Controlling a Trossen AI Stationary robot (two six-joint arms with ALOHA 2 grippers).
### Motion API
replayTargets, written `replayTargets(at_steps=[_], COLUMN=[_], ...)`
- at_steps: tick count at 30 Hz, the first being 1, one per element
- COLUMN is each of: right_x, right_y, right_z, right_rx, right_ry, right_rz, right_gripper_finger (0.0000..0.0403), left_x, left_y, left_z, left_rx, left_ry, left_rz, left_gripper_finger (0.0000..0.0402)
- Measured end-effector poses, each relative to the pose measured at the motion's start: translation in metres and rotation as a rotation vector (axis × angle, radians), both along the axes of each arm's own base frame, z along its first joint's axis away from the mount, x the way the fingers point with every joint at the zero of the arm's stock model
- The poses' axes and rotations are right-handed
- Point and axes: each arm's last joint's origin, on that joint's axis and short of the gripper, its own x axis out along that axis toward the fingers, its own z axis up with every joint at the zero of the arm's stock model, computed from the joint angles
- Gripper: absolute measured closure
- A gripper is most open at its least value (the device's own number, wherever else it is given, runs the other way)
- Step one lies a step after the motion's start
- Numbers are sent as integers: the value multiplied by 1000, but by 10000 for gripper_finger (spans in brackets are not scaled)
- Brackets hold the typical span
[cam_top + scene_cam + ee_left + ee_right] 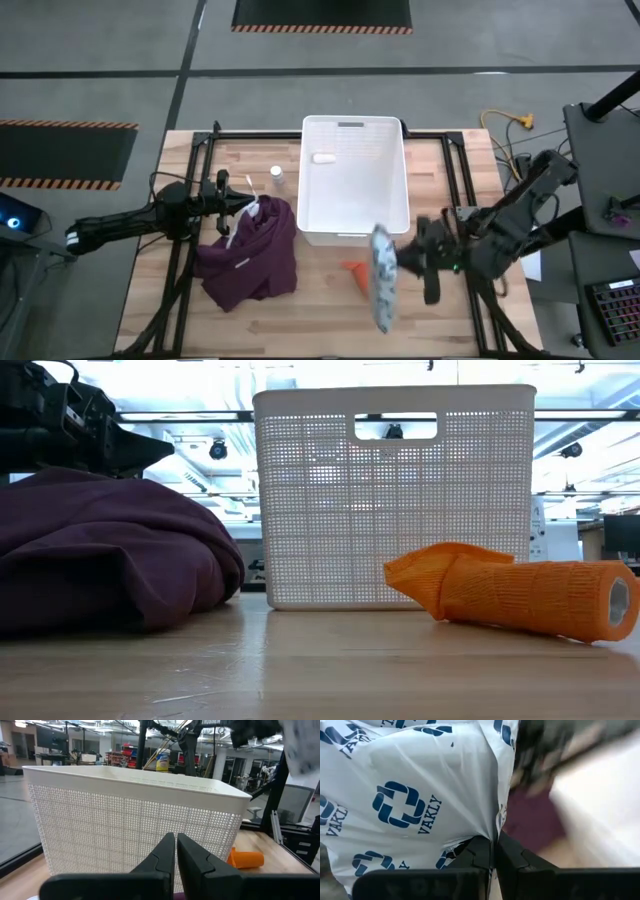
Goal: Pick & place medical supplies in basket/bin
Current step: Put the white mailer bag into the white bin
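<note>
The white slatted basket stands mid-table, with one tiny white bottle inside it. A second tiny white bottle stands on the table left of the basket. The short orange tube lies on its side on the wood in front of the basket and also shows in the low view. My right gripper is shut on the flat grey packet, held up in the air right of the tube. My left gripper is shut, just over the maroon cloth. My right gripper pinches the packet's edge between its two fingers; the plastic wrinkles there. The fingers come level from the table's right side, across the packet's long side. The packet is lifted clear of the table, its length running from the far side to the near side.
The maroon cloth lies heaped left of the basket. Black frame rails run along the table's left and right sides. Bare wood lies near the front edge.
</note>
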Motion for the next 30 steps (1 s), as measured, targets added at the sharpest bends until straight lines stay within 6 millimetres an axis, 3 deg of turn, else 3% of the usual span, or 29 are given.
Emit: replayTargets(at_steps=[6, 11, 15, 21, 25, 30], right_x=[13, 27, 38, 56, 68, 88], right_y=[-43, -93, -133, -182, -206, -225], right_z=[51, 62, 50, 15, -2, -24], right_rx=[-316, -452, -543, -607, -653, -800], right_ry=[-67, 6, 156, 458, 593, 770], right_rz=[-278, -567, -638, -675, -697, -604], right_gripper_finger=[395, 395, 394, 394, 394, 394], left_x=[0, 0, 0, 0, 0, 0], left_y=[0, 0, 0, 0, 0, 0], left_z=[0, 0, 0, 0, 0, 0], left_rx=[0, 0, 0, 0, 0, 0], left_ry=[0, 0, 0, 0, 0, 0], left_rz=[0, 0, 0, 0, 0, 0], left_gripper_finger=[400, 400, 400, 400, 400, 400])
